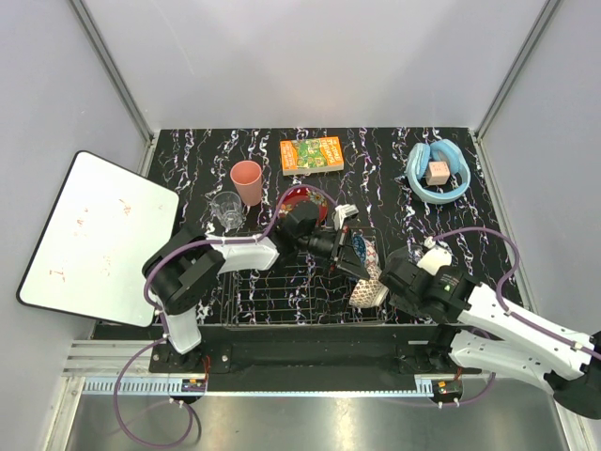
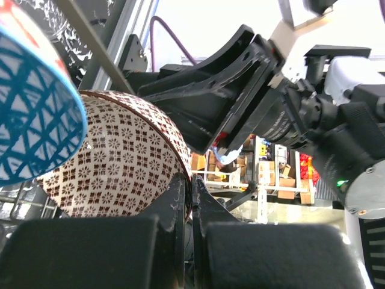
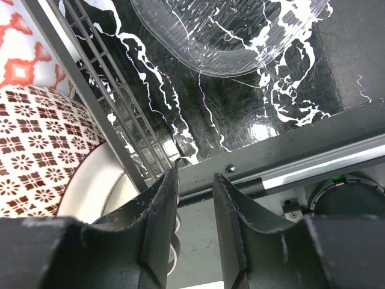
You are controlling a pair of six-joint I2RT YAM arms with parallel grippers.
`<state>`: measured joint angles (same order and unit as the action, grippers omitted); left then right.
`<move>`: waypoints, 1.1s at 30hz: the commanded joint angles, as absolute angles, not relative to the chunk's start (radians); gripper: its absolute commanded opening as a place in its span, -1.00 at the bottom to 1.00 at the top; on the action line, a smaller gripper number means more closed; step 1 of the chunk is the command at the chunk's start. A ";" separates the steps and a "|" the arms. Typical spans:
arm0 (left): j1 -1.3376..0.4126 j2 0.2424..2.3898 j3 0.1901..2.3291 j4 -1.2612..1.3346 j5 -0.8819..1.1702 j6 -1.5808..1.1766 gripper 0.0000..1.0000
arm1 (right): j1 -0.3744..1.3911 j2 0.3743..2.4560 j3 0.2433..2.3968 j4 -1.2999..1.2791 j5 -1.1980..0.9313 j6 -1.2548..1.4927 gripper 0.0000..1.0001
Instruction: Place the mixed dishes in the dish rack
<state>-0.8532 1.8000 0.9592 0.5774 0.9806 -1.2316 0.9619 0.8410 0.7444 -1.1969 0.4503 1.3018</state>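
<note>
**Asker:** Where are the dishes, and what are the arms doing?

**Describer:** From above, the dish rack (image 1: 282, 291) lies at the near middle of the worktop (image 1: 188, 160); at its right end the beige patterned bowl (image 2: 120, 156) is tipped on its side, with the blue patterned bowl (image 2: 30, 108) just beside it; the left pincer (image 2: 191, 186) is closed tight, the beige bowl's rim pinched between its fingers; the right pincer (image 3: 195, 174) is parted by a narrow gap and empty, over the rack's wires next to the same bowl.

**Asker:** What could go wrong from here?

**Describer:** Both arms crowd one corner, so I judge they could knock together; a nudge from either might tip the leaning bowls off the prongs; the clear glass bowl (image 3: 228, 30) appears to lie on the worktop just beside the rack, and glass is slick and hard to pick out against the veined surface, so a grip may slip; the salmon-pink cup (image 1: 247, 181), clear glass tumbler (image 1: 226, 209) and glossy red bowl (image 1: 299, 197) wait behind the rack, the red one partly hidden by the left arm.

**Asker:** And the surroundings?

**Describer:** The worktop is glossy black with white and purple veins; pale grey walls enclose it; an orange-green box (image 1: 311, 154) and light-blue headphones (image 1: 437, 195) sit towards the far edge; a white board (image 1: 94, 235) overhangs the left side.
</note>
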 commanded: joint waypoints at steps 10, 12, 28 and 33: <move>-0.911 1.798 0.943 0.813 0.936 -1.429 -1.00 | 0.963 0.802 0.730 -1.172 0.426 1.316 -0.22; -0.926 1.809 0.959 0.891 0.946 -1.480 -1.00 | 0.963 0.802 0.719 -1.164 0.423 1.325 -0.23; -0.787 1.783 0.902 0.633 0.928 -1.320 -1.00 | 1.080 0.827 0.716 -1.140 0.342 1.318 -0.50; -0.795 1.767 0.923 0.485 0.913 -1.203 -1.00 | 1.123 0.883 0.741 -1.095 0.356 1.302 -0.51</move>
